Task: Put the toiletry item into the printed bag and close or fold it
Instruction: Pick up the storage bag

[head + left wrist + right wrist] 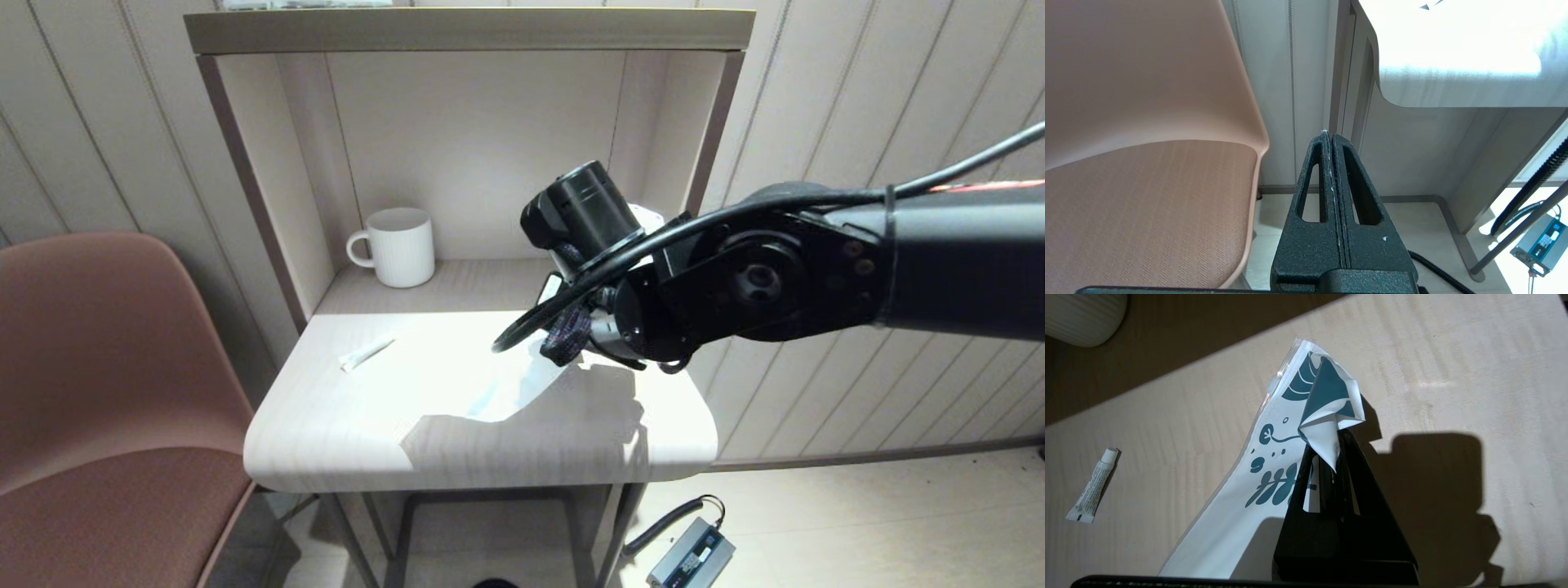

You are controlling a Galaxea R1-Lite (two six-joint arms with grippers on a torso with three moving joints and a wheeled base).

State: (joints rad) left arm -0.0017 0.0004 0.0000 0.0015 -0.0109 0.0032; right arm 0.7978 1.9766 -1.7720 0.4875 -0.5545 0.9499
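Observation:
The printed bag (pixel 1274 457), a white pouch with dark blue leaf prints, hangs lifted off the desk by a crumpled corner. My right gripper (pixel 1336 435) is shut on that corner. In the head view the bag (pixel 510 388) trails down to the desk below the right arm's wrist, which hides the gripper. The toiletry item (pixel 366 354), a tiny white tube, lies on the desk to the left, apart from the bag; the right wrist view also shows the tube (pixel 1092 488). My left gripper (pixel 1329 134) is shut on nothing, low beside the chair, off the desk.
A white ribbed mug (pixel 397 246) stands at the back left of the desk's (pixel 326 441) shelf niche. A brown chair (pixel 98 392) sits left of the desk. A power adapter (pixel 690 557) with cable lies on the floor.

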